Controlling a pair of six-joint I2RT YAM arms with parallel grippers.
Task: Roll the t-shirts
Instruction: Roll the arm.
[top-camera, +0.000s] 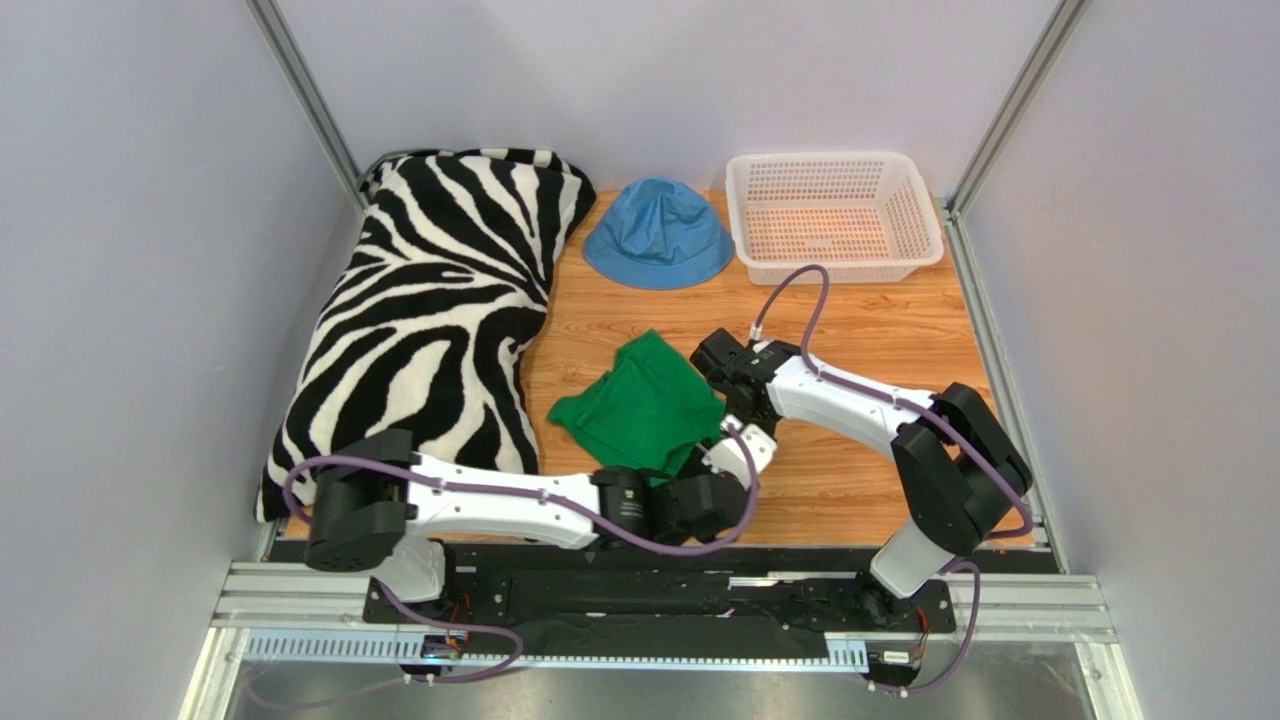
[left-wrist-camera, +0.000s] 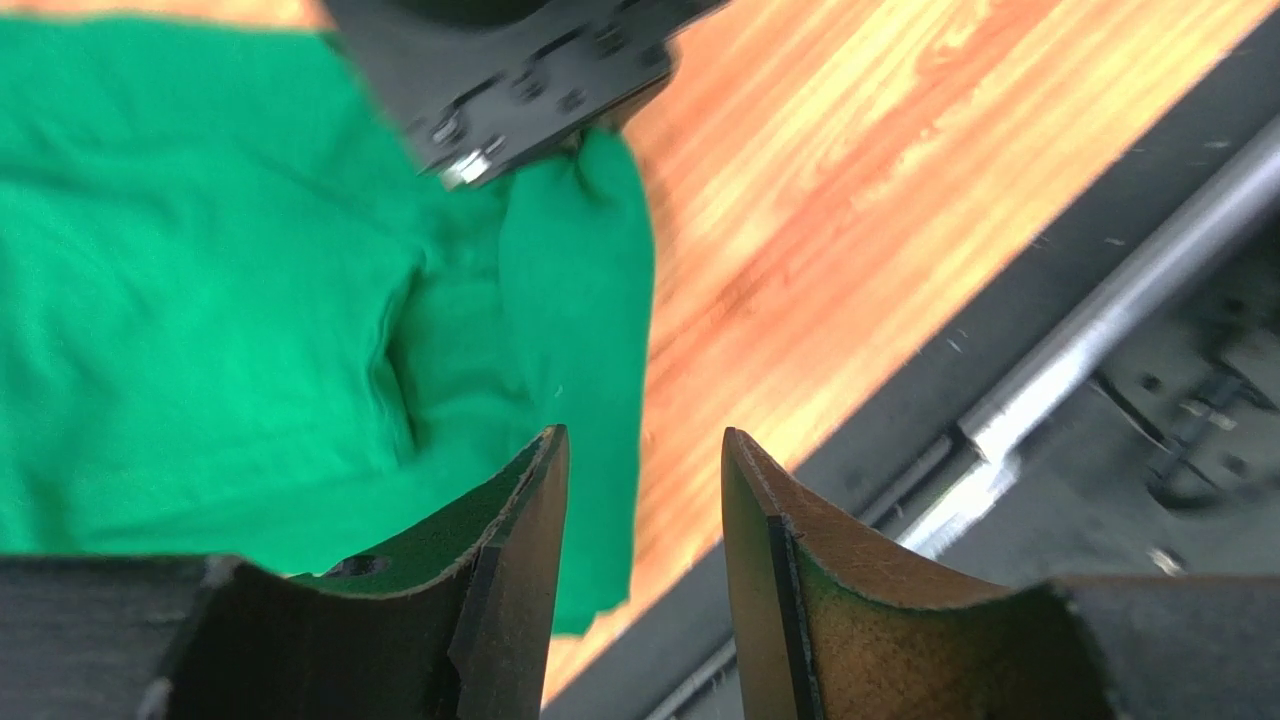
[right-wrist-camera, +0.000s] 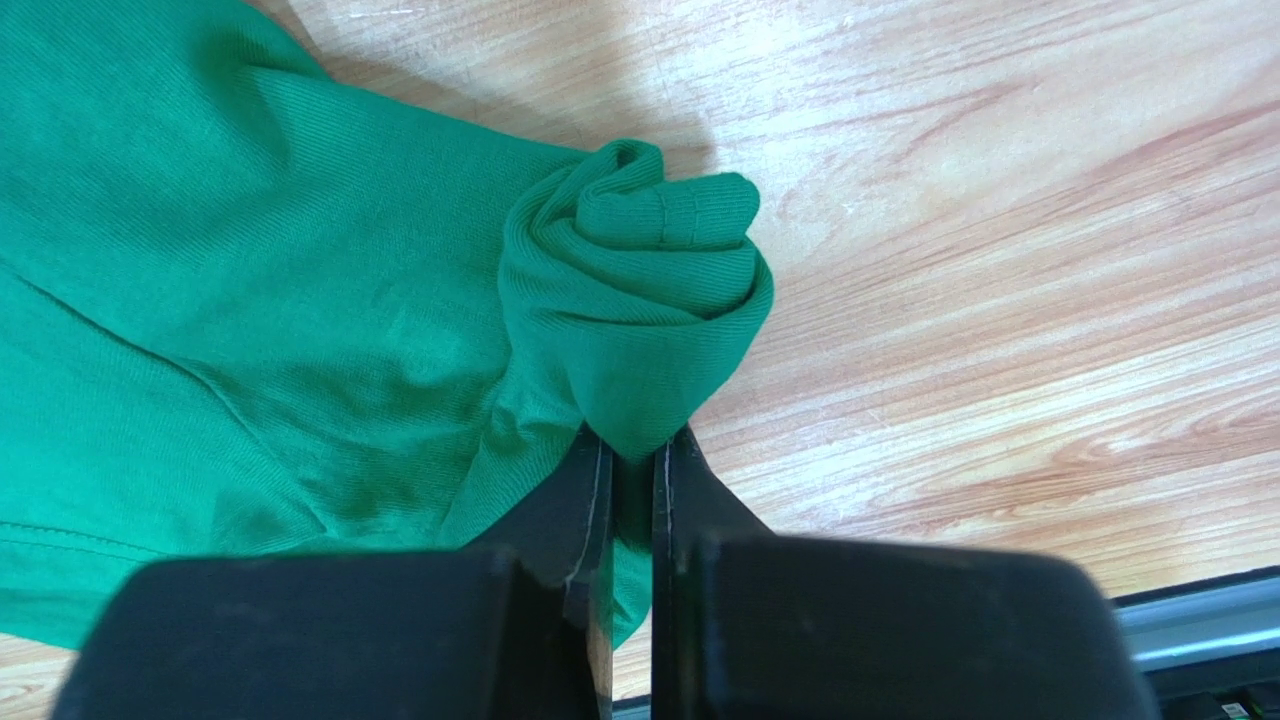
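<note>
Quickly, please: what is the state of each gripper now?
Left gripper: open, holding nothing.
Right gripper: closed, pinching a fold of the t-shirt.

The t-shirt (right-wrist-camera: 271, 270), cut off at left, has its pinched fold hidden in the right hand (right-wrist-camera: 633, 450).

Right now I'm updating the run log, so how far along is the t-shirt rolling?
Barely begun. Done: one corner of the green t-shirt is curled into a small roll. In hand: the right gripper is shut on that roll; the left gripper is open over the shirt's edge, gripping nothing. Left: most of the shirt lies loose and unrolled on the table.
</note>
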